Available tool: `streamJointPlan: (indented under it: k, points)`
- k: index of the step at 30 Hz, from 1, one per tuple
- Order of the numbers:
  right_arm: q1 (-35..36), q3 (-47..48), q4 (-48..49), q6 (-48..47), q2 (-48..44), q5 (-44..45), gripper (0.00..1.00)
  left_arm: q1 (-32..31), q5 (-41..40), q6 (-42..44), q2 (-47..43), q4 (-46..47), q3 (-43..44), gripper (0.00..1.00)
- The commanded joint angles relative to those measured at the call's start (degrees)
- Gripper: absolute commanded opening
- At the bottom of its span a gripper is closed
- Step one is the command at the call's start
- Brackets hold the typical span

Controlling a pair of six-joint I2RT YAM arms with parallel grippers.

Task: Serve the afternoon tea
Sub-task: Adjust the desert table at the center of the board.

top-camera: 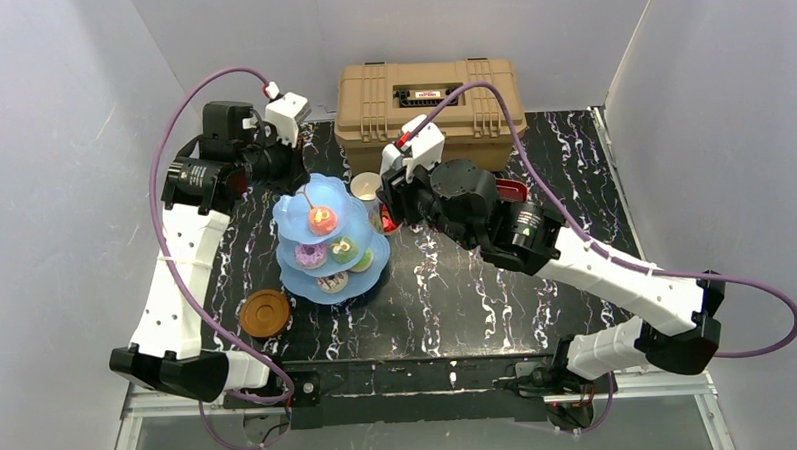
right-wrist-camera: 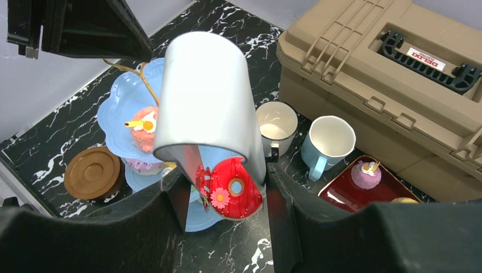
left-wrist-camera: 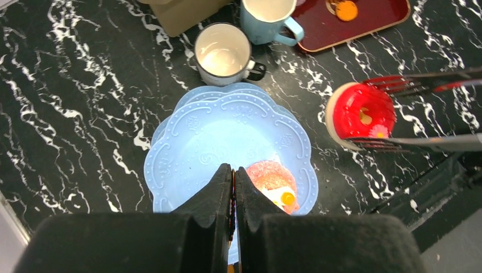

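My left gripper is pinched shut on the thin gold wire handle above the light-blue cake stand, whose top tier carries a pink cake. My right gripper, half closed, squeezes the metal tongs. They clasp a red donut just beside the stand, near the white mug and the light-blue mug.

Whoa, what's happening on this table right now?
Two robot arms are setting out a toy afternoon tea. The left end effector is closed on what looks like the thin wire handle atop the light-blue cake stand, apparently steadying it. The right end effector grips metal tongs that pinch a red donut beside the stand, not yet placed. A pink cake sits on the top tier. A white mug and a light-blue mug wait beyond.
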Motion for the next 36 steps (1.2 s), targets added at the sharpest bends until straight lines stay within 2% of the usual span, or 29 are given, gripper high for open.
streamJointPlan:
  k: [1, 12, 17, 31, 36]
  points:
    - [-0.1, -0.4, 3.4, -0.2, -3.2, 1.7, 0.01, -0.2, 9.0, 4.9, -1.2, 0.7, 3.0, 0.00]
    - [-0.1, -10.6, 6.4, 0.7, -10.7, 0.9, 0.01, -0.2, 21.0, 13.7, -1.4, 0.9, 2.3, 0.00]
    - [-0.1, -14.1, 6.8, 2.0, -14.3, 0.9, 0.01, -0.4, 24.6, 20.7, -1.0, -2.9, 2.8, 0.00]
    - [-0.1, -17.0, 7.4, 2.6, -15.7, 0.1, 0.01, -6.4, 23.2, 34.7, -2.2, -6.1, -1.9, 0.00]
    - [-0.1, -17.4, 7.1, 2.7, -16.4, 0.5, 0.01, -6.6, 23.9, 38.6, -1.3, -11.3, 0.0, 0.03]
